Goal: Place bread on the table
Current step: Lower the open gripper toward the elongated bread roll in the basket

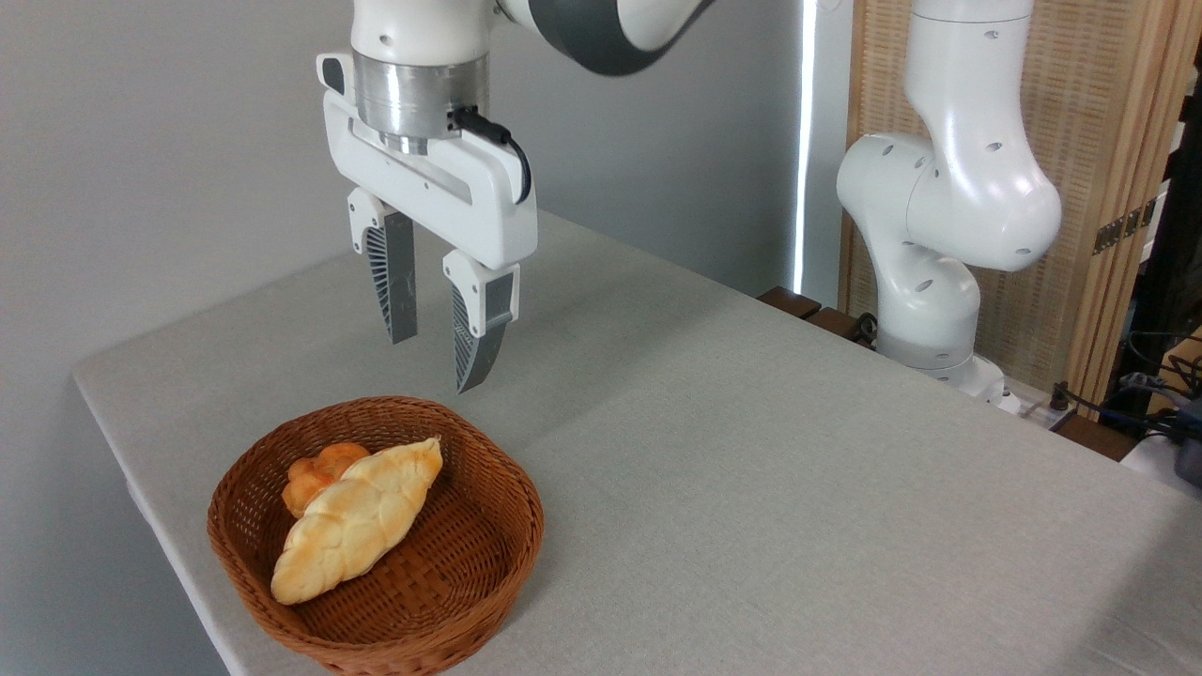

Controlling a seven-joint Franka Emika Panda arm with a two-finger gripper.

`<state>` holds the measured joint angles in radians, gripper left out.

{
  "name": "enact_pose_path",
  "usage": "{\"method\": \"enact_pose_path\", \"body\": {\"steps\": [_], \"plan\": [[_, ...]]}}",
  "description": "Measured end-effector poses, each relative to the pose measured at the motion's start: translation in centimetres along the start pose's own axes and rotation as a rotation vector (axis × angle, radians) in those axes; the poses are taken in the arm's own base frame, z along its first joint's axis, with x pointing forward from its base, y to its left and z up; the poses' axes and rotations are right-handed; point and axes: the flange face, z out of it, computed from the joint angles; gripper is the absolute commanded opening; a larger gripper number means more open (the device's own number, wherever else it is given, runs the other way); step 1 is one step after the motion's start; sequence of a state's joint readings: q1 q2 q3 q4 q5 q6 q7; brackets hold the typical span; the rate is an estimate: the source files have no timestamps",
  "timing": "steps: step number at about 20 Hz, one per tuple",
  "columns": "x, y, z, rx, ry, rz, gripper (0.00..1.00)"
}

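Bread [355, 520] seen lying slantwise in wicker basket [376, 535], touching small orange bun [317, 474], with gripper [438, 361] poised above the rim, jaws fully spread and empty; risk judged of pinching bun too, or dragging basket across table [751, 469].

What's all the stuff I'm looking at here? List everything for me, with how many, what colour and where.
bread: one, pale golden braided loaf, lying in the basket
bun: one, orange, in the basket, touching the loaf's far side
basket: one, brown wicker, near left part of the table
table: one, light grey, fills the middle
screen: one, tan woven, back right
cables: several, dark, far right
arm base: one, white, behind the table, right
tool: one, white with grey fingers, open, above the basket's far rim
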<state>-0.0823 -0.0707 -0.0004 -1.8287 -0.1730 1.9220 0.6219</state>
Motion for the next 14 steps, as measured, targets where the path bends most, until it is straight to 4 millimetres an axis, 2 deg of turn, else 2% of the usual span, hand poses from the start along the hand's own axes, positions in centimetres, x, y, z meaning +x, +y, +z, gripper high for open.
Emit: {"method": "enact_pose_path", "body": {"steps": [11, 14], "plan": [[-0.2, -0.4, 2.5, -0.009, 0.137, -0.067, 1.00], [-0.7, -1.0, 4.3, 0.009, 0.190, -0.104, 1.00]]}}
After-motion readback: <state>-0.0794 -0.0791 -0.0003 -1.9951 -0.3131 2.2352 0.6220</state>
